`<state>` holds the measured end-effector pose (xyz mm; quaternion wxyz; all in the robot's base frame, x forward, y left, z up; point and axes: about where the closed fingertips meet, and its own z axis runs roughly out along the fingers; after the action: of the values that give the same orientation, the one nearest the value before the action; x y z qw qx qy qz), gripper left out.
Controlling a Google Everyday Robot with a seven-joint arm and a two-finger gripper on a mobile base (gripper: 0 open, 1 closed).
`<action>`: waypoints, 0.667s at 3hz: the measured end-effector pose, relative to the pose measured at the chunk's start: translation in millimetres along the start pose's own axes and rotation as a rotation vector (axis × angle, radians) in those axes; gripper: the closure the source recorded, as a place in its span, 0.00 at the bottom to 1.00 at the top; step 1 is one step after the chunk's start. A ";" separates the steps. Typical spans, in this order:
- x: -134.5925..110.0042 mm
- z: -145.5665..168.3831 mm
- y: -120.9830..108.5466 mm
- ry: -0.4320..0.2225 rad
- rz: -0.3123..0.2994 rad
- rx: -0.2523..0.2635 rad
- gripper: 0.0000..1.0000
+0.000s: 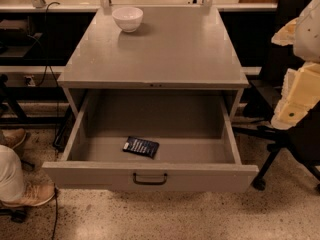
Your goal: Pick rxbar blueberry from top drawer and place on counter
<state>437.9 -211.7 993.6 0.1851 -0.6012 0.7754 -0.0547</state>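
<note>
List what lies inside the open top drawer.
Only a flat dark navy-blue wrapped bar lies on the floor of the grey metal drawer, near its front. The front panel hides the strip just behind it. The hand is in view, outside the drawer.

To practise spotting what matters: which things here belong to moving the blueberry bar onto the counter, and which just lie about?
Job: rxbar blueberry, inside the open top drawer; counter; claw, at the right edge of view.

Lying about: white bowl at the counter's far edge; office chair; someone's tan shoe.

Open top drawer (210, 177) with rxbar blueberry (141, 147), white bowl (128, 18) on counter (165, 54), hand at right edge.
</note>
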 end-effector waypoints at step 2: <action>-3.7 14.8 6.7 -0.001 0.042 -0.041 0.00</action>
<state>437.8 -204.2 978.7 0.1743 -0.5884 0.7889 -0.0343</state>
